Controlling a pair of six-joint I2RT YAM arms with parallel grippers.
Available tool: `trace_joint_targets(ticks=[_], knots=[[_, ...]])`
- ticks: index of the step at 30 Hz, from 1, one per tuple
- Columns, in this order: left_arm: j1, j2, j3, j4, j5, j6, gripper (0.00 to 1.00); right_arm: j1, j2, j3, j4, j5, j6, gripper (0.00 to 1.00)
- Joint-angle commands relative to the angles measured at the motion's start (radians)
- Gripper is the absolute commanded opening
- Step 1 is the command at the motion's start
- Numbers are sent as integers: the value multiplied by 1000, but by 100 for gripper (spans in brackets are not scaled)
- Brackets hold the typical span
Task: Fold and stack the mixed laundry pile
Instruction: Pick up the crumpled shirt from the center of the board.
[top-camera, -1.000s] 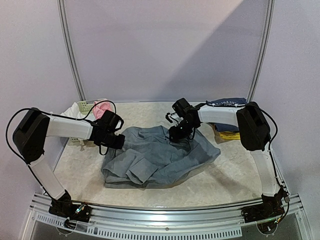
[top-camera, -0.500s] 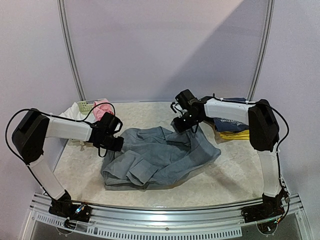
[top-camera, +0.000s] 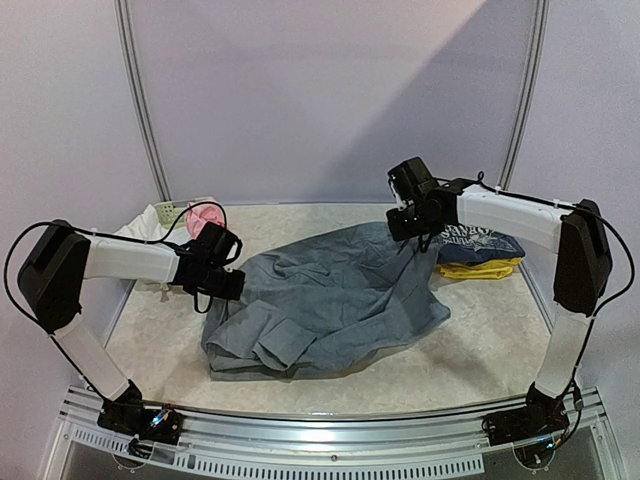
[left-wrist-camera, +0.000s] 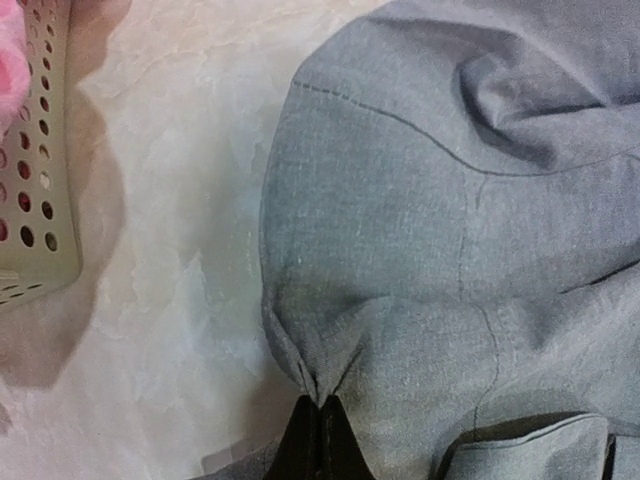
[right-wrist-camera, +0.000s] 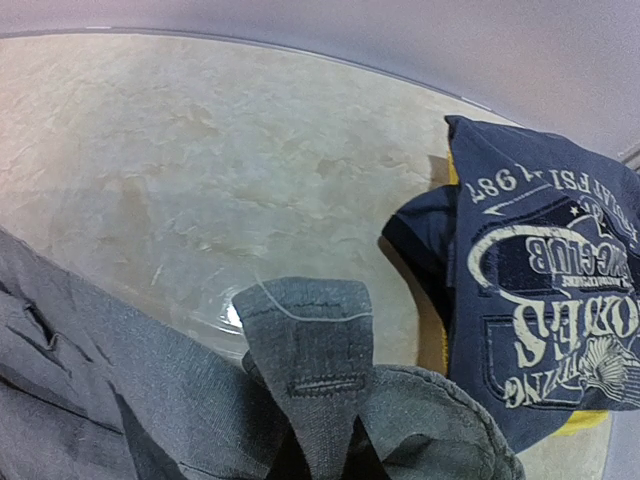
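A large grey shirt lies crumpled across the middle of the table. My left gripper (top-camera: 236, 285) is shut on a pinch of its left edge (left-wrist-camera: 322, 385), low to the table. My right gripper (top-camera: 412, 228) is shut on a buttonholed end of the shirt and holds it raised at the back right, so the cloth stretches up toward it. A folded navy printed tee (top-camera: 476, 240) lies on a yellow piece (top-camera: 476, 268) at the right. Pink (top-camera: 205, 215) and white (top-camera: 150, 222) pieces sit in the basket at the left.
A pale-green lattice basket (top-camera: 170, 212) stands at the back left, and its perforated wall (left-wrist-camera: 35, 170) shows close beside my left gripper. The marble-patterned tabletop (top-camera: 480, 340) ends at a metal rail in front. Pale walls close the back and sides.
My right gripper has closed on a buttonholed end of the shirt and lifted it up and to the right, toward the navy tee, stretching the cloth out. The left gripper has kept its hold and barely moved.
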Motion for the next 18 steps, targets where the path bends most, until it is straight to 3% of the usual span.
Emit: trace_joint_targets(ticks=[1,9,12,16,18], knots=[[-8,0,15,-20,-24,-4,0,-14,-49,-37,39,51,32,0],[-15,0,41,-46,-62,-2,1,-14,-51,-69,74,11,22,0],[-44,-4,54,-41,-71,25,16,-13,-49,-82,118,-65,3,0],[-123,4,121,-66,-135,84,50,-14,-12,-68,146,-139,-8,0],[-143,29,178,-91,-136,106,54,-14,10,-54,149,-157,-8,0]])
